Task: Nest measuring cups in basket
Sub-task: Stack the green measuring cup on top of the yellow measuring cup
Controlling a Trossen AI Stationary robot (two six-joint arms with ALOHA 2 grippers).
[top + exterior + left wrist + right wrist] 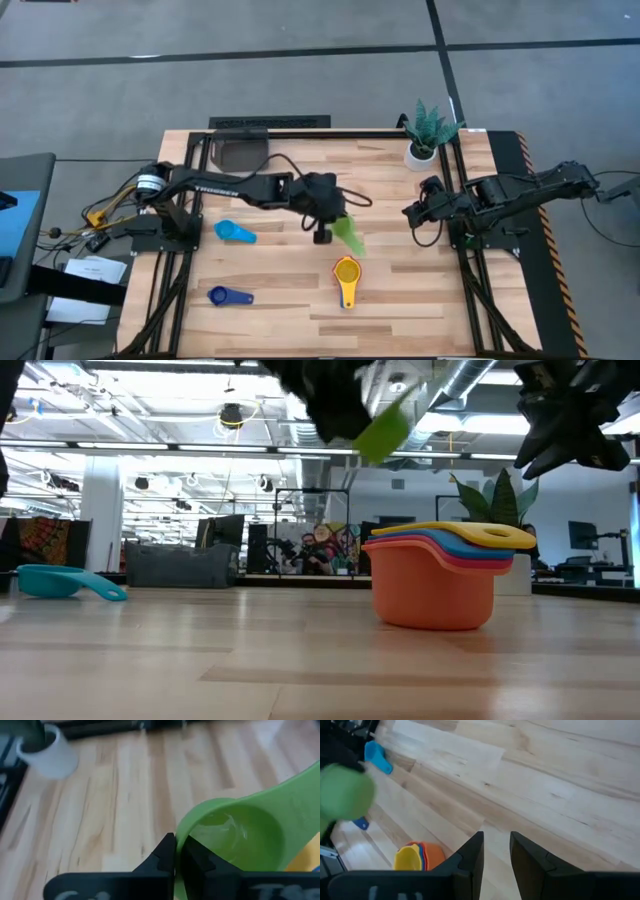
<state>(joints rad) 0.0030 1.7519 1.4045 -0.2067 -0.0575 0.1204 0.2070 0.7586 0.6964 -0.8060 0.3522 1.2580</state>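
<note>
My left gripper (322, 225) hangs over the middle of the table, shut on the green measuring cup (350, 235), which is in the air just far of a nested stack (346, 272). That stack (440, 575) stands on its base: orange outside, red within, yellow on top. A light blue cup (235, 232) and a dark blue cup (230, 296) lie on the table's left half. The dark grey basket (240, 152) sits at the far left. My right gripper (496, 842) is open, waiting above the right side (415, 215). My left gripper pinches the green cup's wall at the rim (181, 832), one finger (167, 852) outside the bowl and the other (200, 857) inside it. The cup (385, 428) is lifted clear of the table and tilted, its handle (300, 785) pointing away from the fingers.
A white pot with a green plant (425, 135) stands at the far right corner. Black frame rails (465, 250) run along both sides of the table. Bare wood lies along the near edge and between the stack and my right gripper.
</note>
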